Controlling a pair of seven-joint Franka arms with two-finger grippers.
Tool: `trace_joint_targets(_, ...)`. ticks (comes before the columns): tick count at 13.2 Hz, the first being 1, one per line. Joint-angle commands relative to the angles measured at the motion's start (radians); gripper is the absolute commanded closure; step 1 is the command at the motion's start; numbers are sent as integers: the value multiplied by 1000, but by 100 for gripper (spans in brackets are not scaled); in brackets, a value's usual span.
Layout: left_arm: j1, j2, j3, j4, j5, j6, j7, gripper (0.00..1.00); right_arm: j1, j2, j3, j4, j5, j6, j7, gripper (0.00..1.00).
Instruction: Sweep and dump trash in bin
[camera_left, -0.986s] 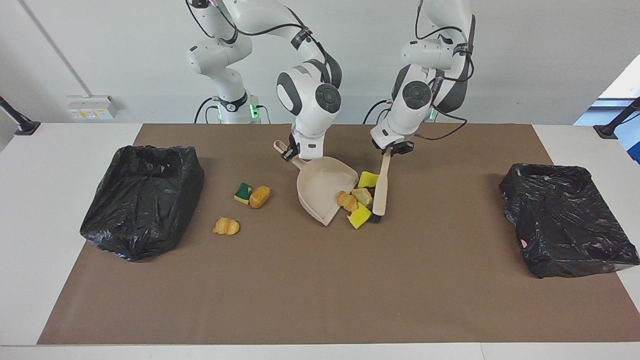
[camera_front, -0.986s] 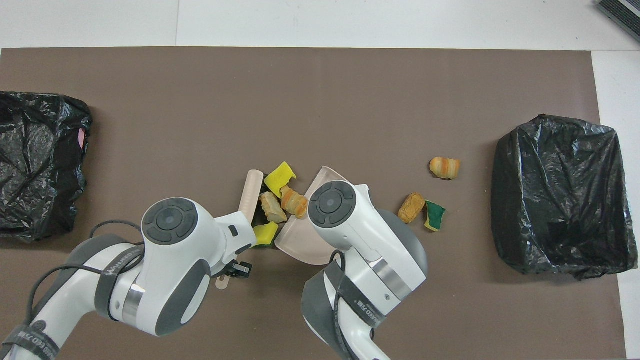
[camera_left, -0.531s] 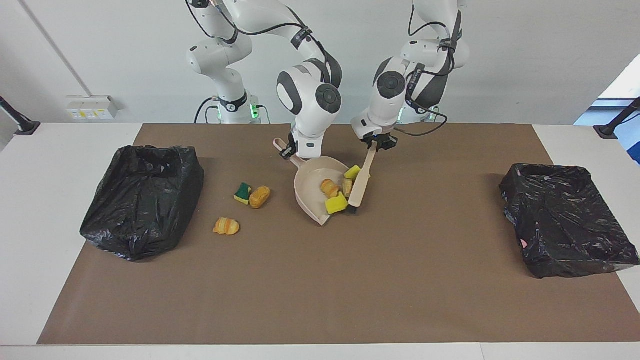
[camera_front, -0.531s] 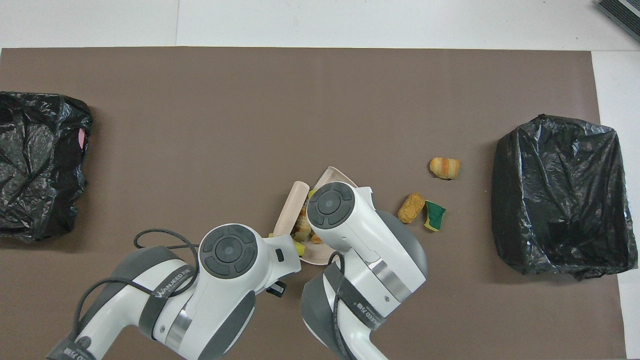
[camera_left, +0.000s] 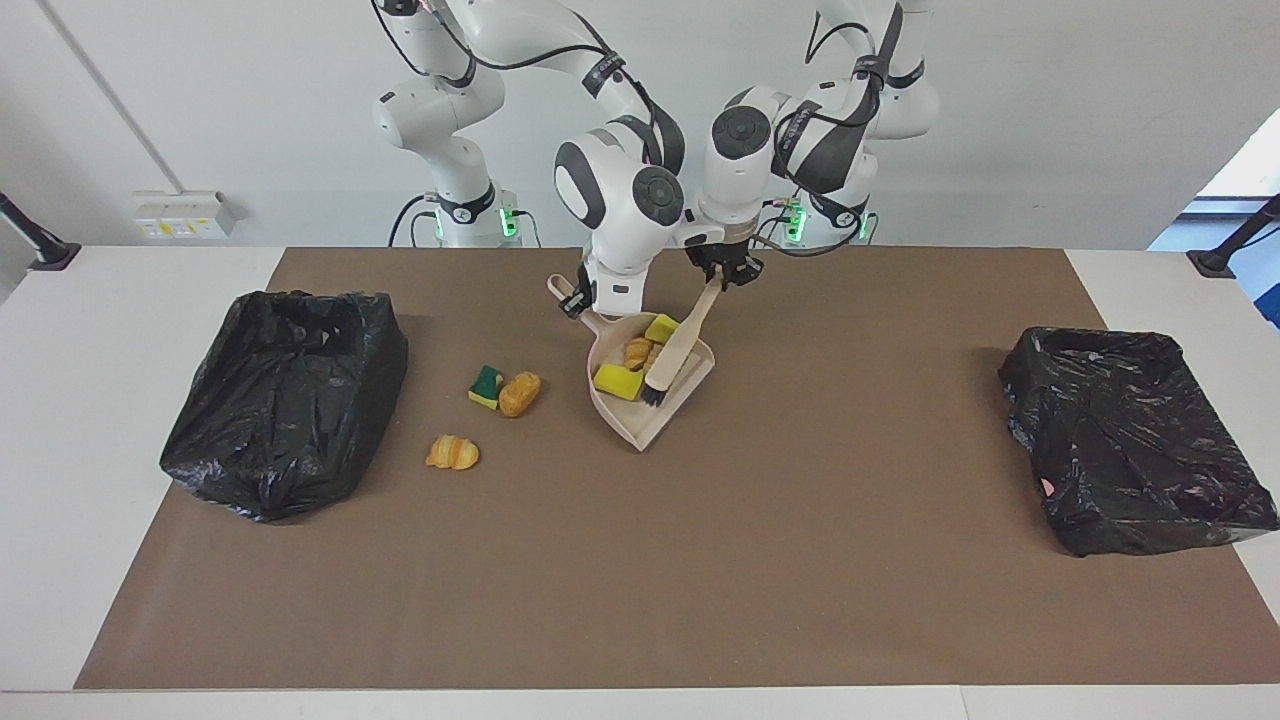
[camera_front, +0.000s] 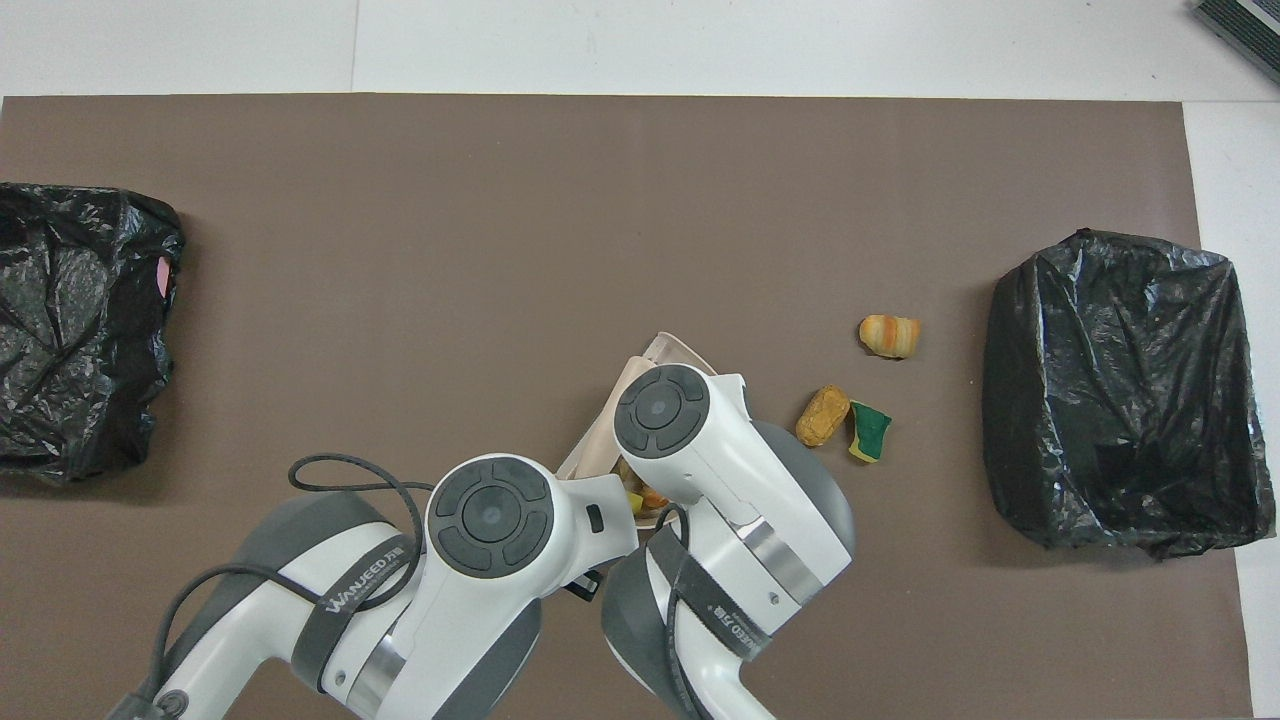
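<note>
My right gripper (camera_left: 577, 300) is shut on the handle of the beige dustpan (camera_left: 655, 425), which rests on the mat. My left gripper (camera_left: 725, 272) is shut on the handle of the beige brush (camera_left: 678, 345), whose black bristles stand inside the pan. Trash lies in the pan: two yellow sponge chunks (camera_left: 619, 380) and orange bread-like pieces (camera_left: 637, 352). Out on the mat, toward the right arm's end, are a green-and-yellow sponge (camera_left: 487, 386), a bread piece (camera_left: 520, 393) and a croissant (camera_left: 452, 452). In the overhead view both arms hide the grippers and most of the dustpan (camera_front: 668, 350).
A black-bagged bin (camera_left: 285, 400) stands at the right arm's end of the brown mat, just past the loose trash. Another black-bagged bin (camera_left: 1135, 440) stands at the left arm's end. The white table edge frames the mat.
My left gripper has swung the brush toward the right arm's end, pushing the yellow sponge chunks and bread-like pieces off the mat into the dustpan. The dustpan has stayed put.
</note>
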Motion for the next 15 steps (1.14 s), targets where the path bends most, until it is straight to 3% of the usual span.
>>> trace_joint_targets(1,5,12,-4,25,4,-15,-109,100,-3,-11,1,-2,-3,-3,41,100)
trace_joint_targets(4,11,8,4,22,4,-36,-154,100,-3,-11,1,-2,-3,0,39,100)
trace_joint_targets(6,75,6,4,24,4,-45,-158,100,-3,-11,1,-2,-3,2,39,100)
trace_joint_targets(11,161,-23,16,-1,12,-221,-287,100,-3,-3,1,10,-2,9,38,100)
trace_joint_targets(13,153,-78,8,-63,12,-214,-409,100,-3,-4,1,5,-2,25,21,100)
trace_joint_targets(15,134,-159,7,-149,-8,-208,-485,100,-11,-6,1,-4,-3,31,-181,100)
